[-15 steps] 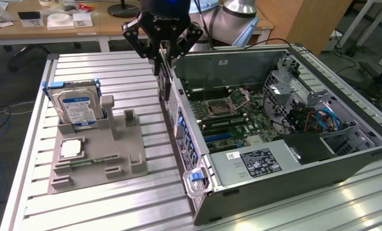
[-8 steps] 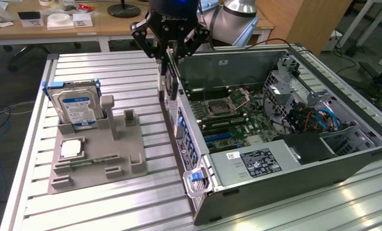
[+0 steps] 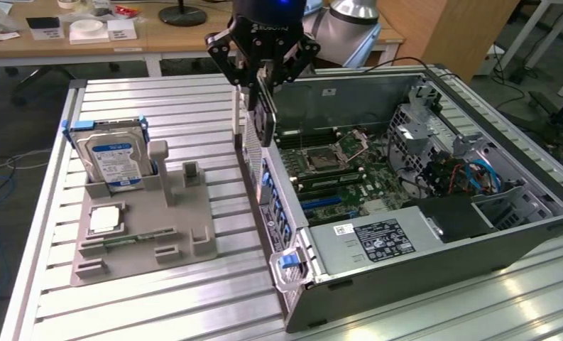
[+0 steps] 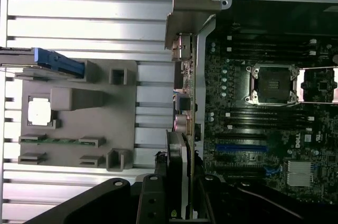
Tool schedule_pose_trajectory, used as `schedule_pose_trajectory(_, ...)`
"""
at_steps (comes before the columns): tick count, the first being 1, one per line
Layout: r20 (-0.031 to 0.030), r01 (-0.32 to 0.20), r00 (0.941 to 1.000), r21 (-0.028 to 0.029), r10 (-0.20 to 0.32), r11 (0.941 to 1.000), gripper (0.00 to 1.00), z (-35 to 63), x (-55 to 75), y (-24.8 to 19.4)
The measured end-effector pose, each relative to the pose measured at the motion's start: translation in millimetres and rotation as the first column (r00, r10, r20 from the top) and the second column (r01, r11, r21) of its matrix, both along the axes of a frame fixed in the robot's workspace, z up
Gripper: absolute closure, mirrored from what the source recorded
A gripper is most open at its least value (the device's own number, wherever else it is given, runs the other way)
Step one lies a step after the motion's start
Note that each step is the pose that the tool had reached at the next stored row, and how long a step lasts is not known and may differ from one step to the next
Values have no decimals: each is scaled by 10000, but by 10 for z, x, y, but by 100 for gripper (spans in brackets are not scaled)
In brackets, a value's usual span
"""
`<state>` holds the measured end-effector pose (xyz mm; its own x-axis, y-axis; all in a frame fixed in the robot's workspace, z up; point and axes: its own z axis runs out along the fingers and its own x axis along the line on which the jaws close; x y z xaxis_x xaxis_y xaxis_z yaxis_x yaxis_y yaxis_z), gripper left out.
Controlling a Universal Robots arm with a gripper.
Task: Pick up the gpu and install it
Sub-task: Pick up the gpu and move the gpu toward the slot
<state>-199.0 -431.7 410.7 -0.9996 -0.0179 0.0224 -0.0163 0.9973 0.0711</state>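
Holding the gpu [image 3: 265, 121] on edge in the partly closed gripper [image 3: 262, 84], above a wall of the computer case [image 3: 405, 291], toward the exterior view's left of the motherboard [image 3: 343, 170]. Likely to snag that wall or miss its slot if misaligned.

Thin black gpu [image 3: 266, 124] held vert., edge-on, in gripper [image 3: 264, 82] above case [image 3: 405, 280] rear wall.

The ribbed silver aluminium tabletop [image 3: 167, 312] shines brushed and glossy — the grey moulded plastic parts holder [image 3: 172, 217] looks matt and smooth, the thin black gpu card [image 3: 267, 124] matt, the open dark-grey computer case [image 3: 405, 284] painted sheet metal.
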Motion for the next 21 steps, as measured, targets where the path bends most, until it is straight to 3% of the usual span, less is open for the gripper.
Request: schedule_pose_trajectory(21, 0, 0, 10000, 0, 0, 10000, 72, -11, 384, 0)
